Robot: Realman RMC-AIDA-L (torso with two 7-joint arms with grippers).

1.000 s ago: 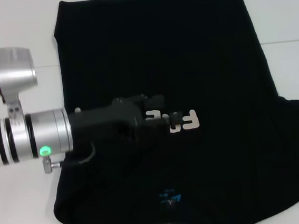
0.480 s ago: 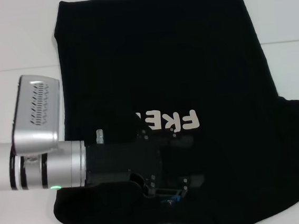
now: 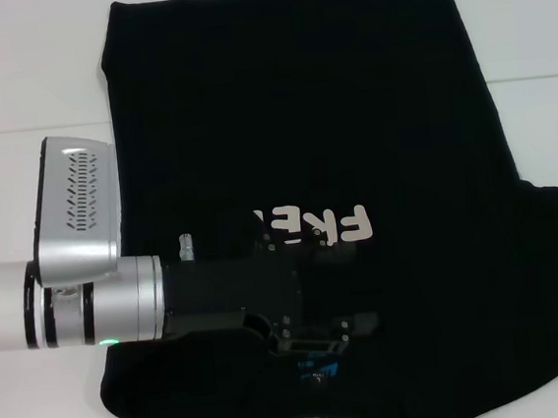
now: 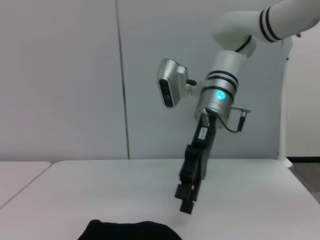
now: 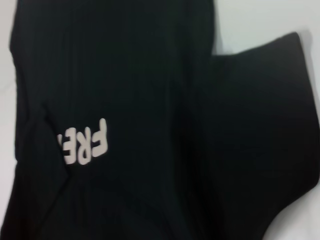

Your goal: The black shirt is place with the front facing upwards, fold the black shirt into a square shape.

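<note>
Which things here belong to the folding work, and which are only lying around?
Belong to the work:
- black shirt, one sleeve folded in
- left tool, over the shirt
- right tool, above the table

Only around:
- white table

Bright, even lighting with faint shadows; the black shirt (image 3: 349, 113) reads as flat black, its folds barely visible, and the right wrist view looks slightly soft, perhaps motion blur.
</note>
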